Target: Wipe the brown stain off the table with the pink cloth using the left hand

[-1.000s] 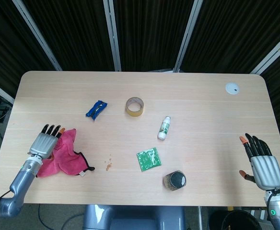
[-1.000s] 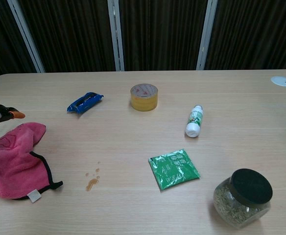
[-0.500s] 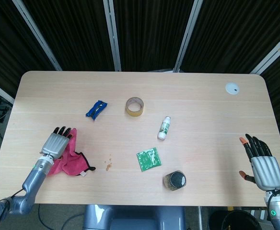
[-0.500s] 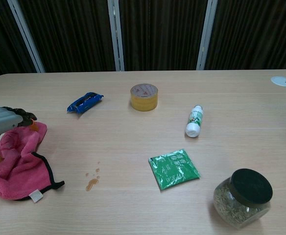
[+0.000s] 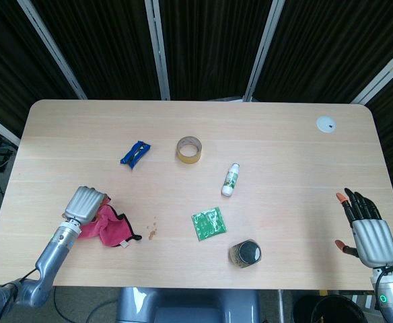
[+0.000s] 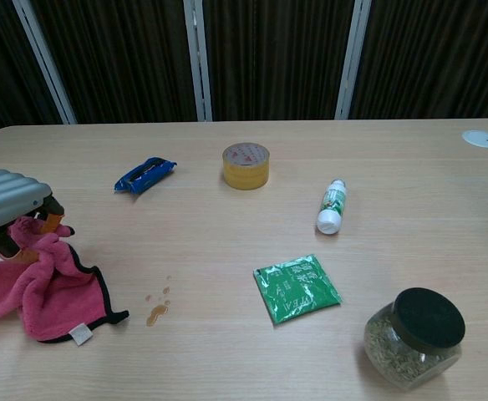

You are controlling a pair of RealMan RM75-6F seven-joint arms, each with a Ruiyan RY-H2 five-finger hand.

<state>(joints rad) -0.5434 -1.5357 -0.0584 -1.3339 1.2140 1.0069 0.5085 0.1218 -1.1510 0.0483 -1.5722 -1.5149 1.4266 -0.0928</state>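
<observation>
Pink cloth [image 6: 48, 288] bunched under the left hand [image 5: 86, 204], whose fingers curl into its folds, gripping it just left of the brown stain [image 6: 157, 313]. Right hand [image 5: 370, 232] rests apart at the table [image 5: 284, 141] edge, fingers spread, holding nothing.

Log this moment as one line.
left hand: grips pink cloth | brown stain: unwiped, beside cloth | right hand: open, idle

left hand [image 6: 14, 209] grips pink cloth [image 6: 48, 288] | brown stain [image 6: 157, 313] just beside
</observation>
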